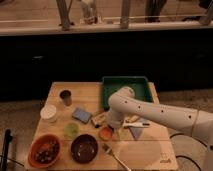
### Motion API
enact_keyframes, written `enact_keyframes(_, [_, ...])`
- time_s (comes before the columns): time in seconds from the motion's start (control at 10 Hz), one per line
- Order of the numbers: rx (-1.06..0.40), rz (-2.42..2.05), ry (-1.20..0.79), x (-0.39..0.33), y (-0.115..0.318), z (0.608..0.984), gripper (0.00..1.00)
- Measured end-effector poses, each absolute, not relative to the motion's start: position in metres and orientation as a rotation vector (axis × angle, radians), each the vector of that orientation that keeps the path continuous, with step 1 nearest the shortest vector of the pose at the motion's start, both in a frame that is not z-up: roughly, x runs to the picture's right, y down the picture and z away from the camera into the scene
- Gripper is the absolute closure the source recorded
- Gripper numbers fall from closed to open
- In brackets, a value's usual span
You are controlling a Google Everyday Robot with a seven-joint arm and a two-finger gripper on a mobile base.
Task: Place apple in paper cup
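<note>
The apple, a small orange-red ball, lies on the wooden table just right of the table's middle. My gripper hangs from the white arm that reaches in from the right, and it is right at the apple, over its upper right side. The paper cup, short and white with a wide pale rim, stands near the table's left edge, well left of the apple and the gripper.
A small green cup stands left of the apple. An orange bowl and a dark bowl sit at the front left. A blue block, a dark cup, a green tray and a fork are nearby.
</note>
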State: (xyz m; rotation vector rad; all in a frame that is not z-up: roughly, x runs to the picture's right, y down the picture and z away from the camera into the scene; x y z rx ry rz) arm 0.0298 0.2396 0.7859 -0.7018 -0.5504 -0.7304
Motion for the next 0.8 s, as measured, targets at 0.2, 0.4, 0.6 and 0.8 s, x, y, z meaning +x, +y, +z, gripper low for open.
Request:
enact_keyframes(0.2, [-0.717, -0.725, -0.563, 0.03, 0.243, 0.797, 0.2])
enact_keyframes(0.4, [-0.721, -0.73, -0.568, 0.029, 0.243, 0.803, 0.34])
enact_keyframes(0.6, [-0.724, -0.733, -0.564, 0.03, 0.24, 0.806, 0.54])
enact_keyframes(0.8, [-0.724, -0.752, -0.557, 0.025, 0.231, 0.805, 0.75])
